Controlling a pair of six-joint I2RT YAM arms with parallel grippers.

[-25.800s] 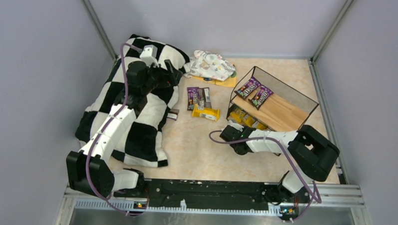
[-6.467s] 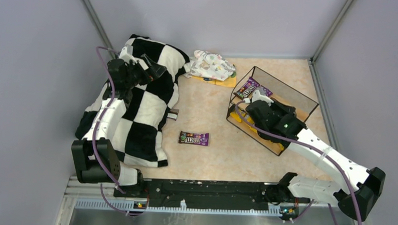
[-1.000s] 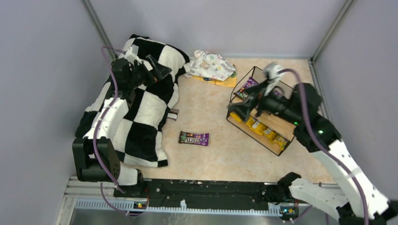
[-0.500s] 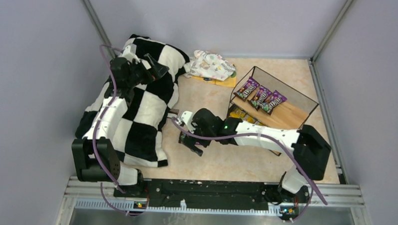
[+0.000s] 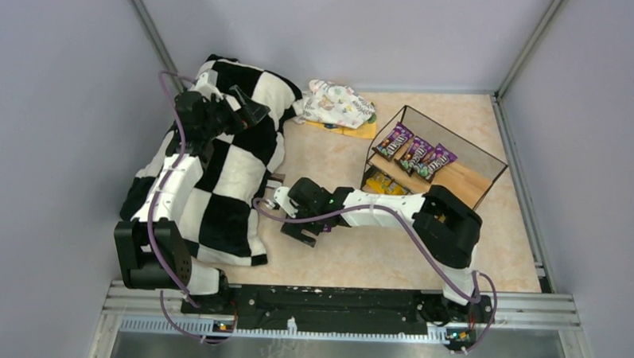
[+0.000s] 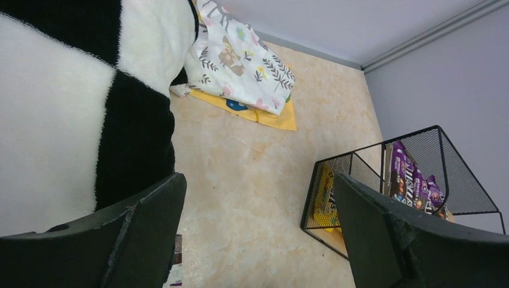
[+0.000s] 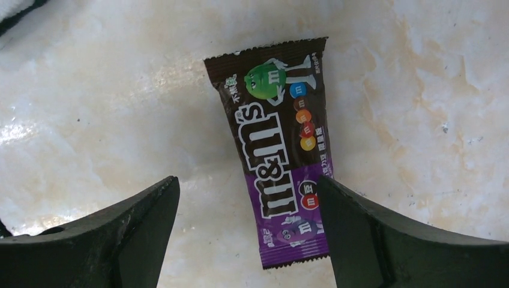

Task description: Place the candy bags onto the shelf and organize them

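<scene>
The right end effector was wide open and empty, low over the counter. One bag lay flat and askew between its fingers, well apart from the shelf. One finger seemed to be above the bag's edge, so closing could press the film down, push the bag aside, or catch only a corner. The bag was thin and glossy with crimped ends, and the counter was smooth like marble. The shelf had slanted wooden boards in black wire, so a bag might slide. The left end effector was also wide open and empty, above the plush blanket.

White-and-black arms, purple cables
</scene>
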